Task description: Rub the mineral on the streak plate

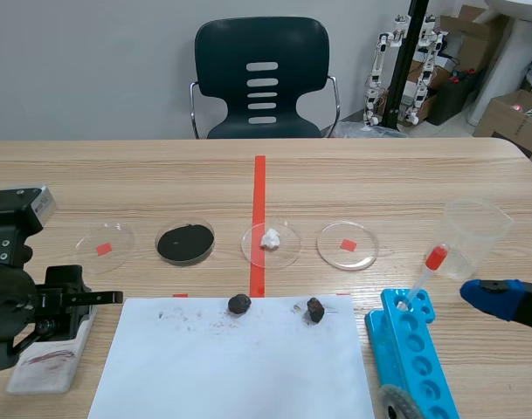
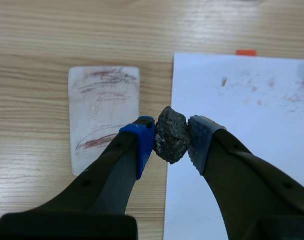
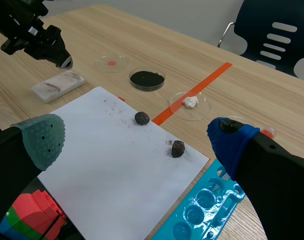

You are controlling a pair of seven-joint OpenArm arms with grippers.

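The left gripper (image 2: 170,137) is clamped on the dark mineral (image 2: 171,134), with its 2 pads pressed against either side. The stone sits just beside the streak plate (image 2: 104,117), which lies at the scene view's lower left and bears reddish marks. The right gripper (image 3: 136,140) gapes wide, holding nothing. Rubbing looks to be the step in hand. The next move calls for carrying the mineral over the plate, pressing down and dragging.

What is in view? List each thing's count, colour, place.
streak plate: 1, white, streaked, left of paper
held mineral: 1, dark grey, in left tool
loose minerals: 2, dark, on paper
paper: 1, white, middle front
dishes: 4, clear, row beyond paper
rack: 1, blue, right of paper
dropper: 1, red-capped, in rack
cup: 1, clear, beyond rack
chair: 1, dark, far end
left tool: 1, black, shut on held mineral
right tool: 1, black, open, near rack
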